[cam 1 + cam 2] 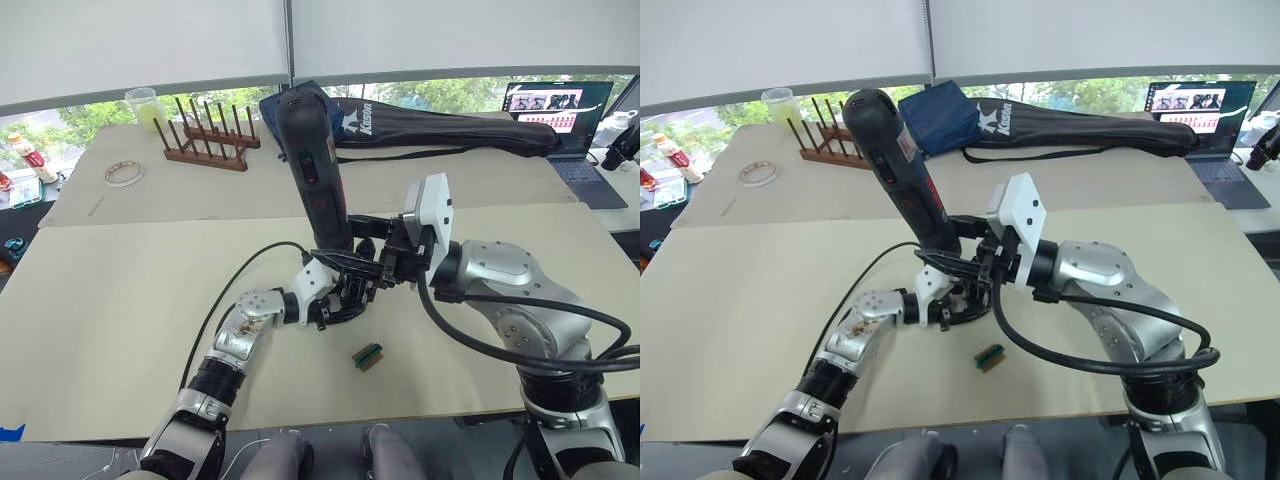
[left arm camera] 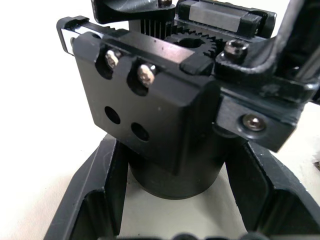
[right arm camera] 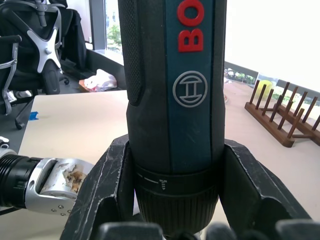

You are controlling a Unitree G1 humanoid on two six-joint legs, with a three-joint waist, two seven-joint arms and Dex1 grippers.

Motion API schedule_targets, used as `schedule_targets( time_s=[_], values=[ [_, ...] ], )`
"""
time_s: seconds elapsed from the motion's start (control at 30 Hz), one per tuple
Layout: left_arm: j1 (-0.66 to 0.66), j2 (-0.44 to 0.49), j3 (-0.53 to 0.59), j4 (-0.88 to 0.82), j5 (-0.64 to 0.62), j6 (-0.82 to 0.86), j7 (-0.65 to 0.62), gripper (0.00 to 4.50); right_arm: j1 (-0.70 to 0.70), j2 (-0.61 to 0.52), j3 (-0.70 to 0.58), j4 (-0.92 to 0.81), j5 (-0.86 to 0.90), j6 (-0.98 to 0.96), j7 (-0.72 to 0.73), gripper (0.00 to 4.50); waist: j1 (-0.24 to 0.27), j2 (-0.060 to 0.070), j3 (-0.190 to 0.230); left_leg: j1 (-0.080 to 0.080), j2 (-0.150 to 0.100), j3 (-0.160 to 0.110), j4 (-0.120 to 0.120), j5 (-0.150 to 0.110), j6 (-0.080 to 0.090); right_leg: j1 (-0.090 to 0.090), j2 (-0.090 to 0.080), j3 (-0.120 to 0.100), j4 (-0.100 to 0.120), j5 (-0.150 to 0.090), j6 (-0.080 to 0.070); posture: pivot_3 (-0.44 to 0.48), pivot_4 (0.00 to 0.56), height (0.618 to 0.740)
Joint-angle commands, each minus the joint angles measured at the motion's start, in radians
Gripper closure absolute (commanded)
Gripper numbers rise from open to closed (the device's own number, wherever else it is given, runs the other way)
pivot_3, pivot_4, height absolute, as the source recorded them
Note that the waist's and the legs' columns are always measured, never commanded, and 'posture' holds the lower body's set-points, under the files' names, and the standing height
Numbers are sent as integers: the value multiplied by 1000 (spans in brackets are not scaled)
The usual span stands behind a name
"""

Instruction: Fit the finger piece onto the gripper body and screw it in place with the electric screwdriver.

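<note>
Cream-topped work table (image 1: 120, 300) serves as the landmark. Near its middle, the left gripper (image 1: 345, 290) has its two black fingers closed around the gripper body (image 2: 165, 115), a small black blocky mechanism with gear teeth, silver screw heads and two empty round holes on one face; its round base sits between the fingers (image 2: 100, 200).

Directly above it, the right gripper (image 1: 975, 262) clamps the electric screwdriver (image 1: 312, 170), a thick black and dark blue cylindrical tool, near its lower collar. The tool stands nearly upright, leaning slightly toward the table's far edge, nose down over the gripper body. Red letters "BO" read on its barrel, cut off by the frame, above a round silver emblem with an H-like mark (image 3: 189, 89).

Finger piece: cannot tell it apart from the black parts at the gripper body.

A tiny green block (image 1: 368, 356) lies on the table just nearer than the grippers. At the far edge: wooden peg rack (image 1: 205, 140), roll of tape (image 1: 123, 173), long black bag (image 1: 450, 130) with white lettering, not fully legible, and an open laptop (image 1: 560, 115).
</note>
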Motion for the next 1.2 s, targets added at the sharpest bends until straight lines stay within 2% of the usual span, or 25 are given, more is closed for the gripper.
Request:
schedule_targets(
  time_s=[0.03,0.33,0.67,0.93,1.07,1.2],
  values=[
    [6,2,0,-32,-15,3,-4,2189,-11,12,-34,-25,1,-46,3,2556,0,0,0,0,0,0,0,0,0,0,0,0,0,0,0,0,150,740],
    [-3,-10,-10,-14,-6,-2,3,2189,37,43,-46,-12,-31,-87,-9,2556,1,0,0,0,0,0,0,0,0,0,0,0,0,0,0,0,150,740],
    [-8,-6,-10,-3,-6,-3,-1,2189,173,51,-52,-11,-53,-123,-36,2556,2,0,0,1,0,0,0,0,0,1,0,0,0,0,0,0,150,740],
    [-22,-6,-13,17,-3,-10,-4,2189,200,47,-25,34,-88,-125,-43,2558,3,0,-1,7,0,0,-2,0,0,7,1,0,-1,0,0,0,150,740],
    [-28,-8,-15,25,-2,-14,-6,2189,199,36,-12,57,-61,-51,-45,2558,4,0,-1,11,0,0,-2,0,0,12,1,0,-3,0,0,0,150,740],
    [-27,-2,-16,19,-4,-13,-11,2189,212,41,-19,77,-77,-88,-39,2559,4,0,-1,17,1,-1,-4,-1,1,18,1,0,-5,0,0,0,150,740]
  ],
)
